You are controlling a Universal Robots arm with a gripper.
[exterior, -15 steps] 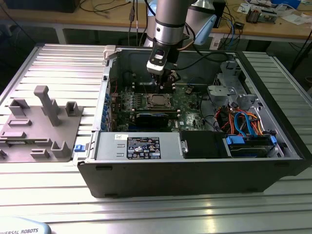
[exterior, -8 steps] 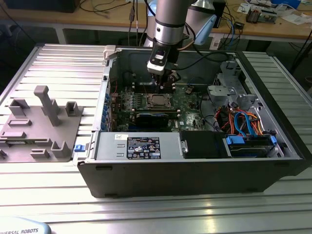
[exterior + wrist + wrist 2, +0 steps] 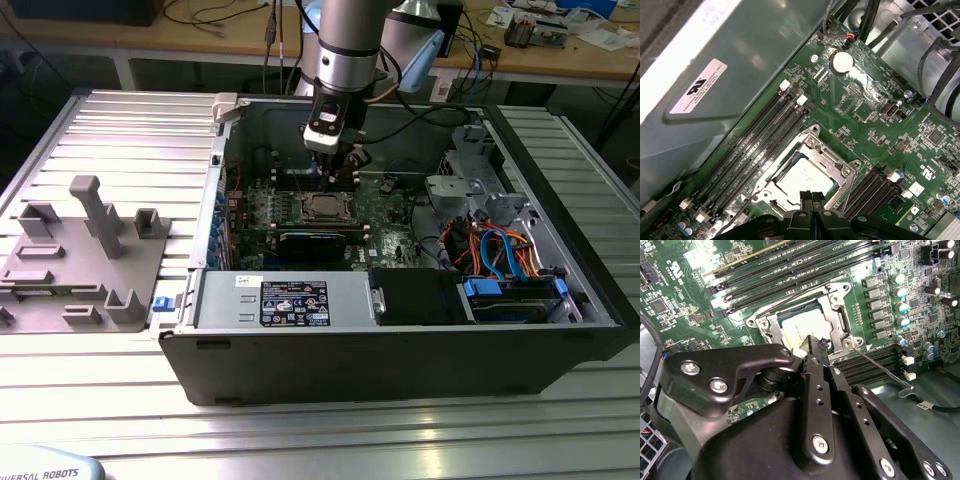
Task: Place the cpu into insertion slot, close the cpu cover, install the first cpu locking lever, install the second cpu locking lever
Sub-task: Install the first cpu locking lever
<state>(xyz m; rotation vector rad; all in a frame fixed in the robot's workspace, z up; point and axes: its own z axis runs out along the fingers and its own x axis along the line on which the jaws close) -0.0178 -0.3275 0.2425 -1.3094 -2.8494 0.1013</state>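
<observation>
The cpu (image 3: 802, 177) lies flat in the insertion slot (image 3: 765, 322) on the green board, its dull silver top (image 3: 802, 325) facing up. The cpu cover (image 3: 842, 170) lies down as a silvery frame around the chip. A thin wire locking lever (image 3: 885, 369) sticks out from one socket corner, slanting across the memory slots. My gripper (image 3: 812, 196) hovers just above the socket's edge with its black fingers shut together and nothing between them. In the exterior view the gripper (image 3: 335, 172) hangs inside the open case just behind the socket (image 3: 325, 207).
Long memory slots (image 3: 760, 140) run on both sides of the socket. The grey case wall (image 3: 740, 60) rises close by. A black box (image 3: 415, 295) and blue and orange cables (image 3: 500, 250) sit at the front right. A grey fixture (image 3: 85, 255) stands outside the case.
</observation>
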